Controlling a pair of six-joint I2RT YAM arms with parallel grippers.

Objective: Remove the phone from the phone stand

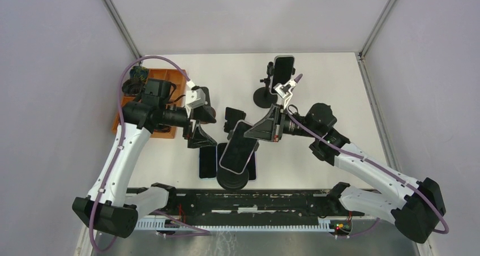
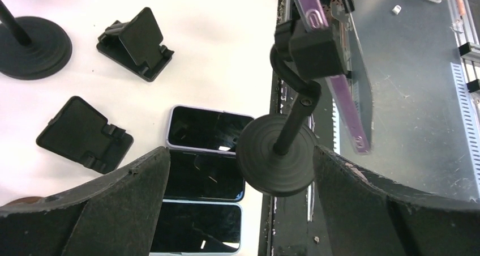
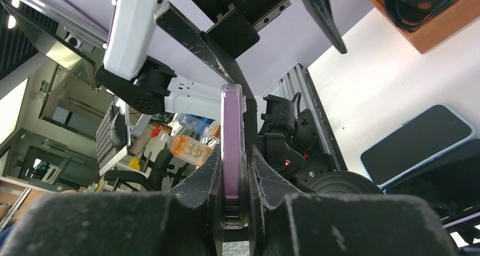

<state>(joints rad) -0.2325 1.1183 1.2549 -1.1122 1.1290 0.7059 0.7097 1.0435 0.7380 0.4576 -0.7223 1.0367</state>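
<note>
A purple-edged phone [image 1: 238, 147] sits tilted in the clamp of a black stand with a round base [image 1: 232, 180] near the table's front edge. My right gripper [image 1: 256, 129] is shut on the phone's upper end. In the right wrist view the phone's purple edge [image 3: 232, 137] is pinched between the two fingers of that gripper [image 3: 233, 168]. My left gripper [image 1: 199, 138] is open and empty, left of the phone. In the left wrist view its gripper [image 2: 240, 154] hangs above the stand's base [image 2: 277, 162], with the clamp [image 2: 314, 52] against the phone [image 2: 334, 80].
A second phone [image 1: 283, 72] stands on another stand [image 1: 264, 97] at the back. Three phones [image 2: 204, 176] lie flat side by side around and behind the base. Two small folding stands [image 2: 138, 41] [image 2: 85, 134] lie on the table. A wooden box [image 1: 155, 100] stands at the left.
</note>
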